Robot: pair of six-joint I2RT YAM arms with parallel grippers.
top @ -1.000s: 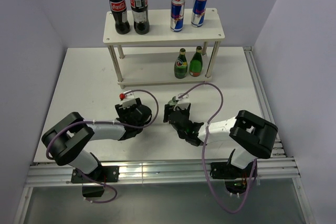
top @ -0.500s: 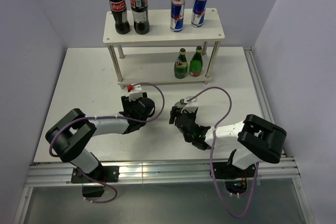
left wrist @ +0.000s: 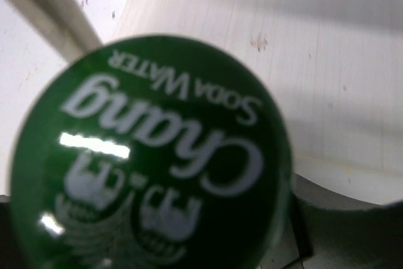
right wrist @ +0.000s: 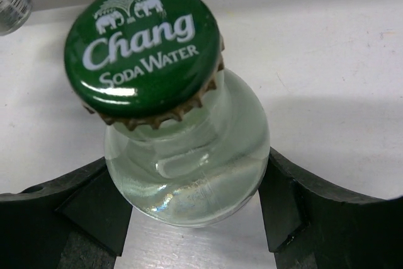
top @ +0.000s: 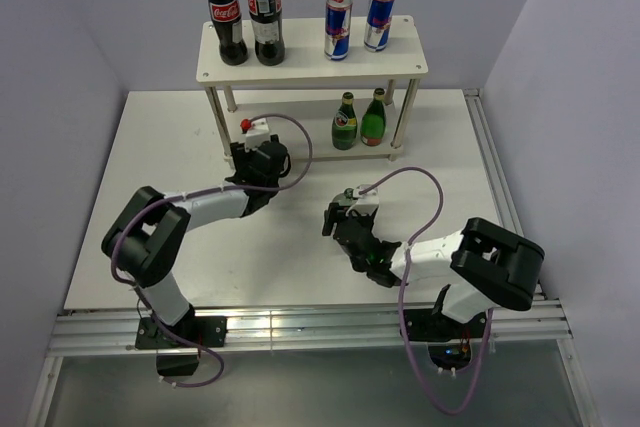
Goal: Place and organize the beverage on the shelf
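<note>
- my left jaws are clenched on the left clear bottle (left wrist: 151, 155). its green cap fills my left wrist view, so i judge it stands upright, long axis up and down, gripped below the cap. the pads themselves are mostly hidden behind it.
- that bottle hangs just in front of the shelf (top: 300, 52), by the left front leg (top: 233, 152). the lower board (top: 290, 137) lies straight ahead, on the far side of the bottle from me.
- this is the relation my coming move turns on: the bare stretch of the lower board is ahead and a little to the right, and the bottle has to pass under the top board while staying upright.
- the two green bottles (top: 358, 120) stand at the right end of the lower board. the free room is to their left, which is my left arm's side.
- my right jaws are grasping the right clear bottle (right wrist: 182, 124), with a pad pressed on each side of its shoulder. it is also upright, with its cap toward the wrist camera.
- the right arm holds its bottle over the middle of the desk (top: 170, 177), well apart from the shelf. the left arm is plainly nearer and, i judge, should go in first.
- the two cans (top: 358, 22) and the two cola bottles (top: 246, 9) stand on the top board, so the low tier is the fitting place for my pair.
- the risk i see is clipping the left front leg or the top board's edge with the cap on the way in.
</note>
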